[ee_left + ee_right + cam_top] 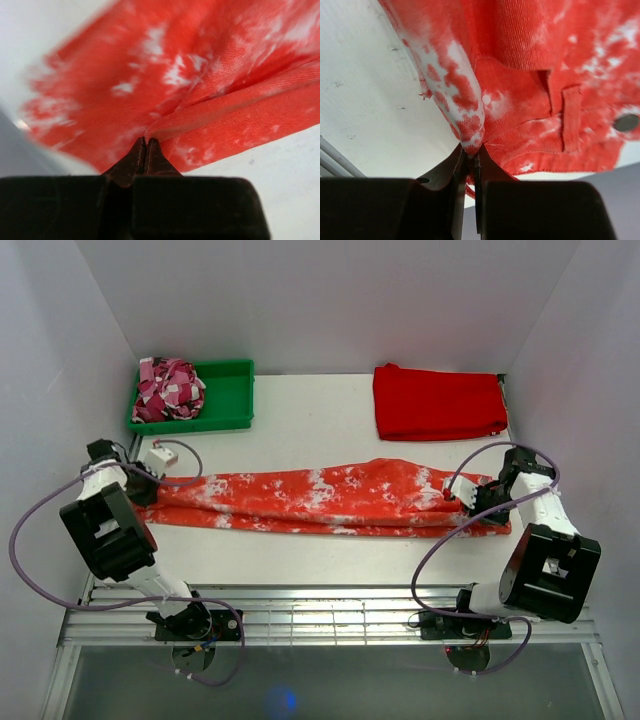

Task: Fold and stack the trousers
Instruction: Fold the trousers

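From above, the trousers (320, 495) lie long and flat across the middle of the table (300, 425), pulled out in a line between the two arms. The left gripper (150, 483) is at one end and the right gripper (470, 498) is at the other. They look like they are already laid one leg on top of the other, so I think the first long fold is done. They are not yet folded short, and they are not stacked on anything. A plain red cloth (438, 402) sits folded at the back right, well apart from them, and a green tray (232, 392) at the back left holds a pink and white cloth (168, 388). In the left wrist view, the left gripper (145, 145) is pinched tight on a fold of the trousers (200, 90). In the right wrist view, the right gripper (472, 150) is squeezed shut on the trousers (530, 100) near the top edge, by a button (625, 122). What is left, I think, is folding them across and putting them on a pile.
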